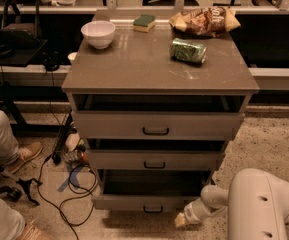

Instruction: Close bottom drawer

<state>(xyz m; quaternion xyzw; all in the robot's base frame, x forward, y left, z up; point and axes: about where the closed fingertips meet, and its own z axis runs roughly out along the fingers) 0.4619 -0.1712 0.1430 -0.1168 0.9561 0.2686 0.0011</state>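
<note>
Bottom drawer (129, 202) sits pulled out from the cabinet (149, 71), lowest of three. Its short front with a small black handle is nearest the camera, and its inside is a dark tray in shadow; contents not discernible. Middle drawer (115, 160) and top drawer (109, 125) also stand slightly out, each with a dark gap above its front. Gripper (182, 219) is low, near the floor, just off the right end of the bottom drawer's front; contact with the drawer cannot be confirmed. Only a pale tan tip shows, so whether it is open or closed cannot be told. White arm (264, 204) fills the lower right corner, cut off by the frame edge. On the cabinet top: white bowl (98, 33) back left, green sponge (144, 22) behind, chip bag (204, 20) back right, green can (188, 50) on its side in front of the bag. Cables (69, 184) lie on the floor at left. A person's leg and shoe (26, 154) are partly cropped at the left edge.
</note>
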